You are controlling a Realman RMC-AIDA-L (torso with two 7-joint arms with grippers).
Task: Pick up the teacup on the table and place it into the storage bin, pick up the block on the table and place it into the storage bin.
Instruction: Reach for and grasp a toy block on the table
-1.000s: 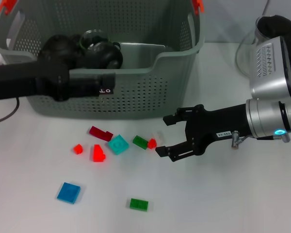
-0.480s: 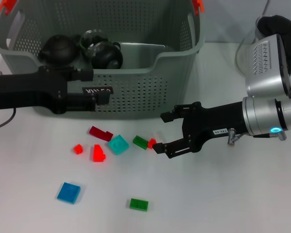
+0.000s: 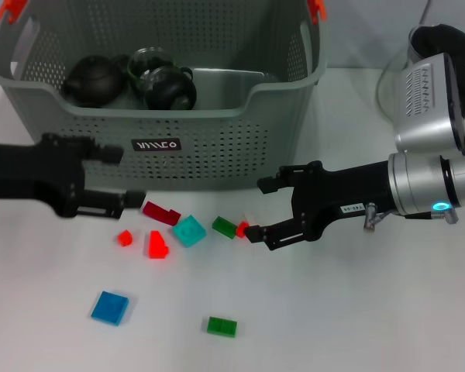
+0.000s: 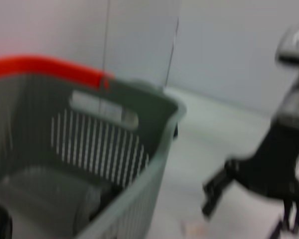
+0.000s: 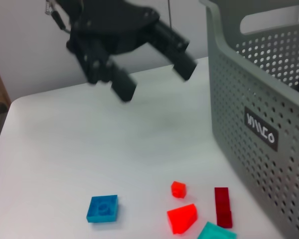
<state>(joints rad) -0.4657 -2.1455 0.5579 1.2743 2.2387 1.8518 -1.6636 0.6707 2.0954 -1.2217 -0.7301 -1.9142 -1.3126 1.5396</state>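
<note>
Storage bin (image 3: 217, 147): grey-green perforated basket at the back of the table, open side up so things can be dropped in. Dark rounded teaware (image 3: 167, 87) lies inside against its front wall; the teacup is probably among it, though I cannot pick it out for sure.

Blocks: scattered on the table in front of the bin, none in it. Small red block (image 3: 242, 229) lies beside a green block (image 3: 224, 226); a teal block (image 3: 189, 231) lies near them.

My right gripper (image 3: 260, 211): low over the table, fingers spread wide, empty, mouth turned toward the small red block to take it from the side.

My left gripper (image 3: 122, 175): in front of the bin, fingers apart, empty, above the dark red block (image 3: 160, 212).
</note>
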